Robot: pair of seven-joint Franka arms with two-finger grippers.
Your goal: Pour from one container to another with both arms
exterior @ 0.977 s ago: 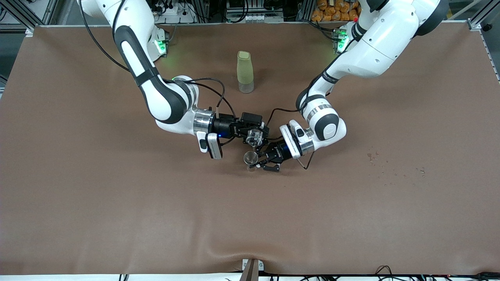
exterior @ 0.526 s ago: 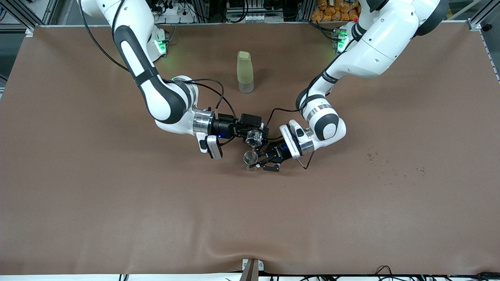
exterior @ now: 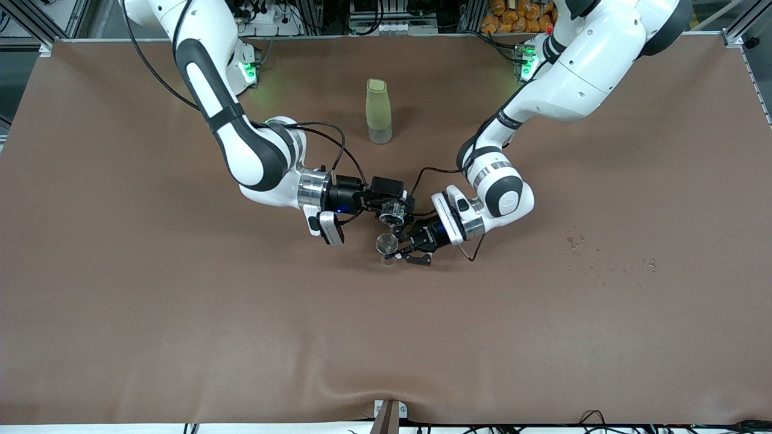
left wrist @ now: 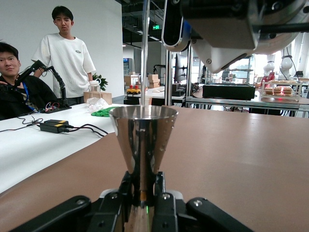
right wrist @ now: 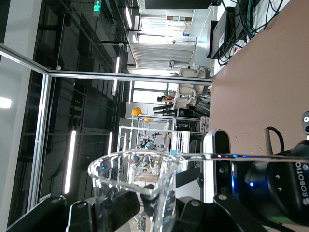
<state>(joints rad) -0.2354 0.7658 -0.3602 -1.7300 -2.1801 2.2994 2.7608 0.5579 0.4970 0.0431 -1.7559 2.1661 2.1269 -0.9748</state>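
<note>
The right gripper (exterior: 393, 212) clenched a clear glass beaker (right wrist: 133, 186), tipped so its spout hung over the metal jigger (exterior: 386, 243). The left gripper (exterior: 403, 252) clamped that shiny hourglass cup's (left wrist: 143, 140) waist upright mid-table, catching a thin stream (left wrist: 144, 53).

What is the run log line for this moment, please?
right gripper: shut on glass beaker, tilted over metal jigger | left gripper: shut on metal jigger | pouring

The picture's edge is cutting off the base of the shiny metal cone-shaped cup (left wrist: 145, 145) in the left wrist view, and the clear glass beaker (right wrist: 133, 193) in the right wrist view.
</note>
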